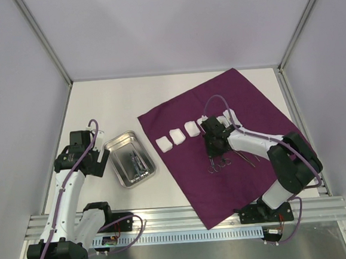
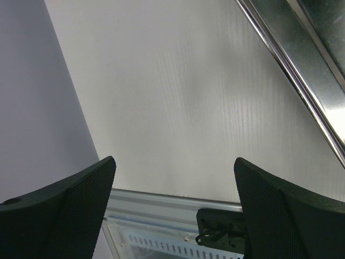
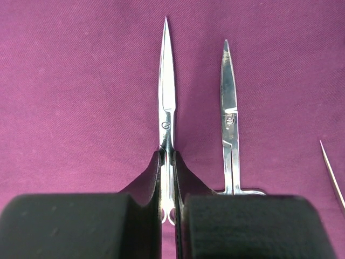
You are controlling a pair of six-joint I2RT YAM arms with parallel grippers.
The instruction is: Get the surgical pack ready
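Lying spread flat over the right half of the table (image 1: 117,104), the purple cloth (image 1: 236,94) sits turned cornerwise, and the pack looks to me barely half made. White gauze pads (image 1: 177,135) lie in a row across its far-left part. A few steel instruments rest on it nearer the arms. The steel tray (image 1: 113,163) stands off the cloth on bare table just beside its left edge, with some instruments inside. Nothing is folded or wrapped yet. I cannot tell whether the tools are meant to go tray to cloth or the other way.

The right gripper (image 3: 168,162) is clamped on a pair of scissors (image 3: 167,108) just behind the pivot, blades pointing away along the cloth. A second pair of scissors (image 3: 228,118) lies parallel just beside them, and a thin pointed tip (image 3: 330,167) shows at the right edge of the wrist view. The left gripper (image 2: 173,178) hangs wide apart with nothing in it, over bare table by the tray's left rim.

For room, the cloth's near corner reaches the metal rail (image 1: 186,215) and its right corner comes close to the frame. The widest free table is far and left, behind the tray. The gap between tray and cloth is narrow.
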